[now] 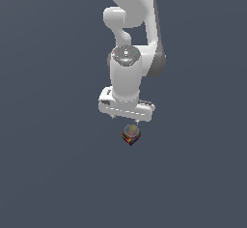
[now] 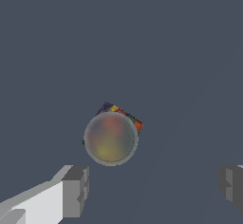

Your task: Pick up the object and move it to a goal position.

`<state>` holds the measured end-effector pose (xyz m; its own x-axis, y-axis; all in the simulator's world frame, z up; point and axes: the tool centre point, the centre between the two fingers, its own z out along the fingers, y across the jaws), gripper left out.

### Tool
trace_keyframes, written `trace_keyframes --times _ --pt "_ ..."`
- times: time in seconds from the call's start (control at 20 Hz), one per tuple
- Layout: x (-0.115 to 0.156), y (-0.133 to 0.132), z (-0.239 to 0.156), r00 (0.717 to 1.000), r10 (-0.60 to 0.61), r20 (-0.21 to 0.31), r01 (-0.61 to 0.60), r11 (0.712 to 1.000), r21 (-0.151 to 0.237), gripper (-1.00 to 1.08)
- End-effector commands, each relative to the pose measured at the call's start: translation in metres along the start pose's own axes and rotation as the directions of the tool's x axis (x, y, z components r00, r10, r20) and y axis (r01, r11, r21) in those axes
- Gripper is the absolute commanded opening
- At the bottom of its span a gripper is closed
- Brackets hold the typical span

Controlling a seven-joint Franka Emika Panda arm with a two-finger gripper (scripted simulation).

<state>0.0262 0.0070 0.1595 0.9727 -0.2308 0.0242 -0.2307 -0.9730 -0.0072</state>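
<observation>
A flat slate-blue surface (image 1: 48,174) fills both views from edge to edge, with no walls, windows or furniture showing. No horizon or seam breaks it from twelve o'clock round to six. The light is soft and even. In the wrist view the same plain ground (image 2: 118,38) shows uniformly.

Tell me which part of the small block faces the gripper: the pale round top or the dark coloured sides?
The pale round top of the block faces the open gripper; the dark coloured sides only peek out behind it.
</observation>
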Motion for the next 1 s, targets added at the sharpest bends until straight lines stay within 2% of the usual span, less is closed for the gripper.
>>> trace_keyframes --times 0.0,0.35,0.95 --pt "0.001 -0.004 0.006 0.998 0.060 0.003 -0.060 0.998 0.000 1.00" --pt "0.002 -0.014 0.022 0.972 0.234 0.011 -0.234 0.972 -0.004 1.00" --pt "0.004 -0.029 0.046 0.888 0.460 0.017 -0.460 0.888 -0.015 1.00"
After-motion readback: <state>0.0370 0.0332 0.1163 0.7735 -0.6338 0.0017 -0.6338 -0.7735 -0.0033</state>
